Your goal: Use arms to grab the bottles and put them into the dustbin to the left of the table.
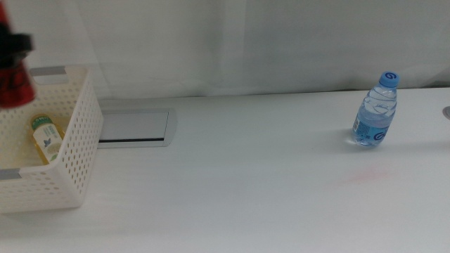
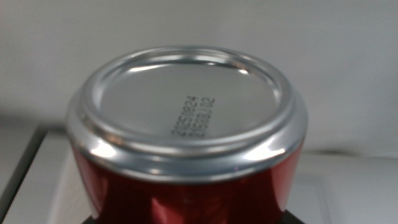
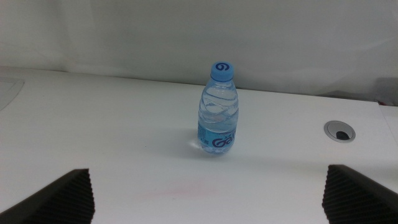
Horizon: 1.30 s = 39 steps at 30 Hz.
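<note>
The dustbin (image 1: 79, 151), a white perforated basket, stands at the table's left end. The tea bottle (image 1: 45, 138), with its green label, lies inside it. My left gripper (image 1: 10, 48) is above the basket's far left side, shut on a red drink can (image 1: 14, 86). The can's silver base fills the left wrist view (image 2: 186, 106). The water bottle (image 1: 375, 110) with a blue cap stands upright at the table's right, alone. In the right wrist view the water bottle (image 3: 218, 111) stands ahead of my right gripper (image 3: 208, 182), whose jaws are wide open and empty.
A grey inset plate (image 1: 133, 126) lies in the white table just right of the basket. A round cable hole (image 3: 339, 130) sits in the tabletop near the water bottle. A white curtain hangs behind the table.
</note>
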{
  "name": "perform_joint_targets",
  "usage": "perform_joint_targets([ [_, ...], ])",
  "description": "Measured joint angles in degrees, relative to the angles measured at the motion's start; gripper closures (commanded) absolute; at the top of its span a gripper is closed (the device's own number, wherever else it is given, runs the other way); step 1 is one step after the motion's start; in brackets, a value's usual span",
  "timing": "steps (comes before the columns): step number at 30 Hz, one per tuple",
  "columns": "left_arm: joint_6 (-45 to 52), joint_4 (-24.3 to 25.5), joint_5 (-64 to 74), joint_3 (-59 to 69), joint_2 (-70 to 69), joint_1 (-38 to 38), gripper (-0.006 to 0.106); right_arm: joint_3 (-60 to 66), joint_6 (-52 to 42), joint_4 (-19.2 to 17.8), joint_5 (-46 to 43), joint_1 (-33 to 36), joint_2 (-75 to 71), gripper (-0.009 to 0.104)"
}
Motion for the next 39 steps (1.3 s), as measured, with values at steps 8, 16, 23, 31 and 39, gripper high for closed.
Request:
perform_joint_targets([
  [8,-1.9,0.1,2.8,0.0,9.1,4.3,0.103,0.0,0.0,0.0,0.0,0.0,0.0,-0.008],
  [16,-1.9,0.0,4.0,0.0,18.4,4.3,0.103,0.0,0.0,0.0,0.0,0.0,0.0,-0.008],
  [23,-1.9,0.0,2.9,0.0,20.7,4.3,0.103,0.0,0.0,0.0,0.0,0.0,0.0,-0.008],
  [31,-1.9,-2.1,1.7,-0.2,20.9,4.3,0.008,0.0,0.1,0.0,0.1,0.0,0.0,-0.008],
  [39,-0.3,-4.7,0.7,-0.5,20.3,2.7,0.008,0.0,0.1,0.0,0.1,0.0,0.0,-0.008],
])
